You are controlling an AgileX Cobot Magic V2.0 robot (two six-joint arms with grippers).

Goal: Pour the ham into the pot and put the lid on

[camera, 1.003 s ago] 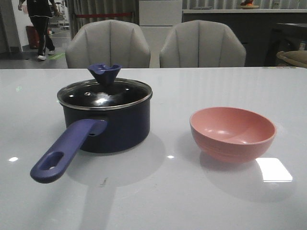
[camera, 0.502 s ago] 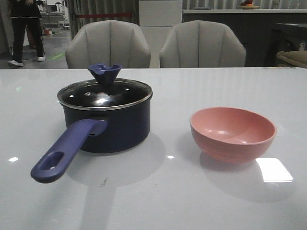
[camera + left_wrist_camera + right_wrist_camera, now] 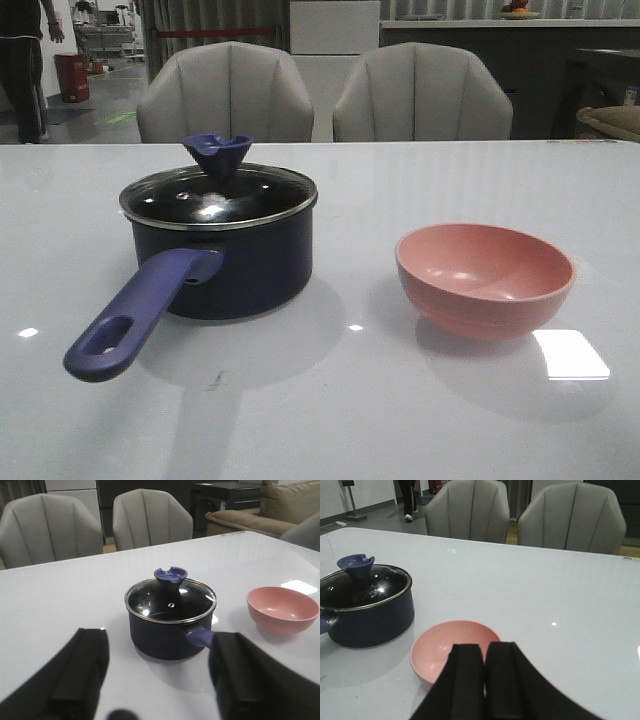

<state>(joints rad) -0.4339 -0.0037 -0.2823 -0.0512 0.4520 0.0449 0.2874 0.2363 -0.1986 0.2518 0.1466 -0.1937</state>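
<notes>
The left gripper (image 3: 157,680) hangs with jaws spread wide, holding nothing, on the near side of the pot (image 3: 225,262). The right gripper (image 3: 485,680) is pressed closed, empty, just near of the pink bowl (image 3: 485,278). The lid (image 3: 218,192) sits on the pot at the left of the white table (image 3: 400,180); the bowl stands apart to its right. No ham is visible. Two grey chairs (image 3: 225,92) stand at the far edge.

Ham: not visible; the pot (image 3: 235,265) interior reads only as dark behind the glare on the lid (image 3: 218,193). In the left wrist view, the pot handle (image 3: 201,638) is partly hidden behind the left gripper's blurred right-side finger (image 3: 160,680). The right claw (image 3: 484,680) hides the near rim of the pink bowl (image 3: 445,645).
</notes>
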